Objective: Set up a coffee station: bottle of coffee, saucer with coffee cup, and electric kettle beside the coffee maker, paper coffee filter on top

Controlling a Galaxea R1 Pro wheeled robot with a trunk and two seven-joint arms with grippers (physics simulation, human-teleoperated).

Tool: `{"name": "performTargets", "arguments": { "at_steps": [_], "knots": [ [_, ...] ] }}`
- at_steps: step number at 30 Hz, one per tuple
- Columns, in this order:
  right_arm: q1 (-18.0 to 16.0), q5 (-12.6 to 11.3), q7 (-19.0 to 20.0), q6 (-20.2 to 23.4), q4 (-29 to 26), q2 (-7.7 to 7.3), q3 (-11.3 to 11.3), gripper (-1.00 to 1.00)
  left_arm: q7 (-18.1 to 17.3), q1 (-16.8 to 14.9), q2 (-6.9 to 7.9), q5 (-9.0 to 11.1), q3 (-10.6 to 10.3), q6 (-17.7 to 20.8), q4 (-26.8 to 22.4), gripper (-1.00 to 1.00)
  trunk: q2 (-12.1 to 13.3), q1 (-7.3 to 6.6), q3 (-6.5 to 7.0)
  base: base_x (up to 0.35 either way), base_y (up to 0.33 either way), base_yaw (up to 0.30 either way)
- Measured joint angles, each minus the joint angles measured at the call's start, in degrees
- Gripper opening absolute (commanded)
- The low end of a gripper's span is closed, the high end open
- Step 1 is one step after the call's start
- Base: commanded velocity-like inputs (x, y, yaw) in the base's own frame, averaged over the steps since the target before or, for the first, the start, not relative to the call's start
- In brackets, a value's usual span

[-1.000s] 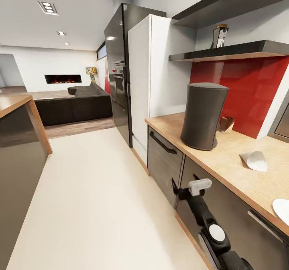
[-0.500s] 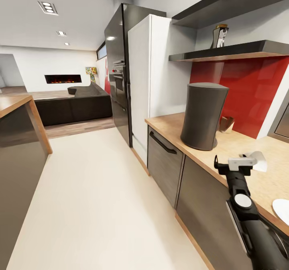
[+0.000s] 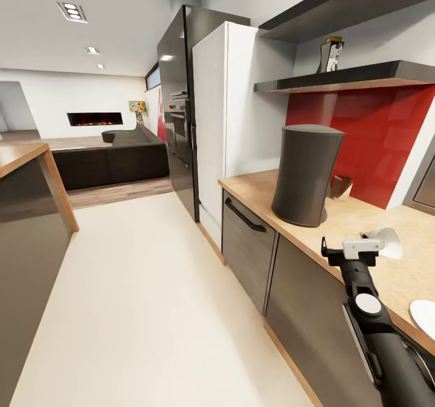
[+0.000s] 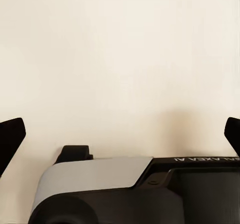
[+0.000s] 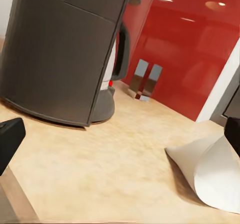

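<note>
The tall dark-grey coffee maker (image 3: 305,174) stands on the beige kitchen countertop (image 3: 266,195), and it looms close in the right wrist view (image 5: 60,49). The white paper coffee filter (image 3: 386,242) lies on the counter to its right, just beyond my right gripper (image 3: 353,250). That gripper (image 5: 120,136) is open, with the filter (image 5: 215,171) by one fingertip and nothing held. The bottle of coffee (image 3: 331,54) stands on the dark kitchen shelf (image 3: 362,75). The saucer's rim (image 3: 425,316) shows at the right edge. My left gripper (image 4: 120,139) hangs open over the pale floor.
A small brown object (image 3: 341,186) sits behind the coffee maker against the red back panel (image 3: 374,141). A microwave's edge (image 3: 426,183) is at far right. Left of the counter stand a white fridge (image 3: 226,123) and a dark oven tower (image 3: 178,117). An island counter (image 3: 24,213) borders the floor aisle.
My right arm rose from in front of the cabinet fronts and swung right to the counter edge by the filter, then held almost still in the last half second.
</note>
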Motion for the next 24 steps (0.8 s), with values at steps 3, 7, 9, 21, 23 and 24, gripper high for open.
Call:
{"name": "performTargets", "arguments": {
  "at_steps": [3,7,9,21,23,24],
  "knots": [
    [0.0,0.0,1.5,0.1,0.2,-0.02,-0.1,1.00,0.0,0.0,-0.04,0.0,0.0,0.0,0.0,1.00,0.0,0.00,0.00,0.000,0.000,0.000],
    [0.1,0.0,2.2,0.1,1.5,0.04,-0.1,1.00,0.1,0.0,-0.03,0.0,0.0,0.0,0.1,1.00,0.0,0.00,0.00,0.000,0.000,0.000],
    [0.1,0.0,2.3,0.1,2.0,0.07,-0.2,1.00,0.0,0.0,-0.02,0.0,0.1,0.0,0.1,1.00,0.0,0.00,0.00,0.000,0.000,0.000],
    [0.1,0.0,2.4,0.2,3.1,0.14,-4.2,1.00,-0.2,0.0,0.00,0.0,0.4,0.0,0.2,1.00,0.0,0.00,0.00,0.000,-0.080,0.000],
    [0.1,0.0,2.7,0.2,3.3,0.17,-8.5,1.00,-0.2,0.0,0.01,0.0,0.4,0.0,0.3,1.00,0.0,0.00,0.00,0.000,-0.065,0.000],
    [0.1,-0.1,2.8,0.2,3.5,0.18,-9.2,1.00,-0.2,0.0,0.01,0.0,0.4,0.0,0.3,1.00,0.0,0.00,0.00,0.000,-0.153,0.000]
  ]
}}
